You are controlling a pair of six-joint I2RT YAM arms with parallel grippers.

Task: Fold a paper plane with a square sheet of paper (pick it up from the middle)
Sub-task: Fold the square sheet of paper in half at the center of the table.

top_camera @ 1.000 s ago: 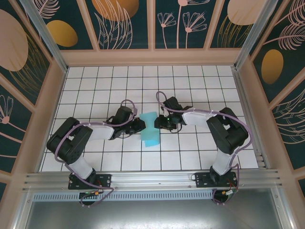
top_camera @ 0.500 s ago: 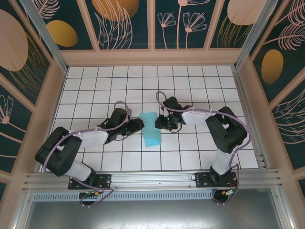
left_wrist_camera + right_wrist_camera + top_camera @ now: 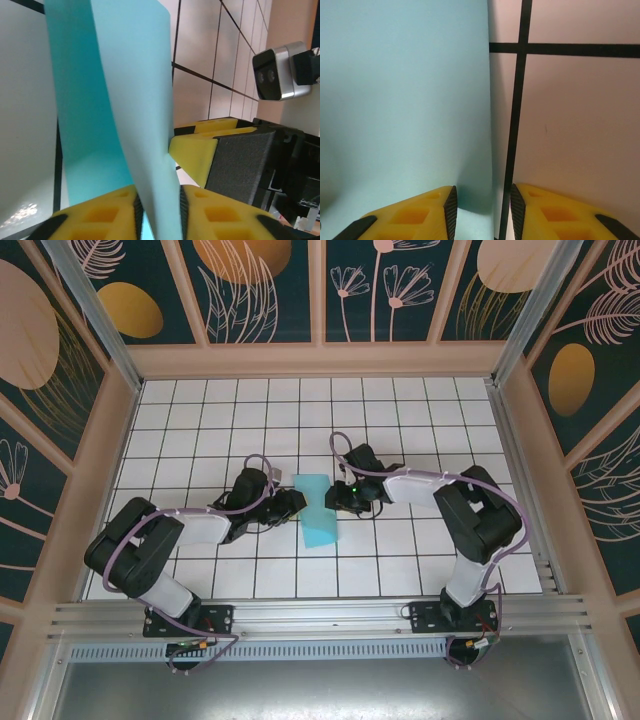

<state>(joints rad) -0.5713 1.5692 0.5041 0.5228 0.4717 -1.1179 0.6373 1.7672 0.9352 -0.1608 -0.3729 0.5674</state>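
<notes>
Both left gripper and right gripper, jaws part open, are at opposite sides of the square sheet of paper, seemingly steadying its raised fold.

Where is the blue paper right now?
In the top view the blue paper lies mid-table, between the left gripper and the right gripper, which are at its two sides.

White gridded table (black lines) inside floral-patterned walls.
</notes>
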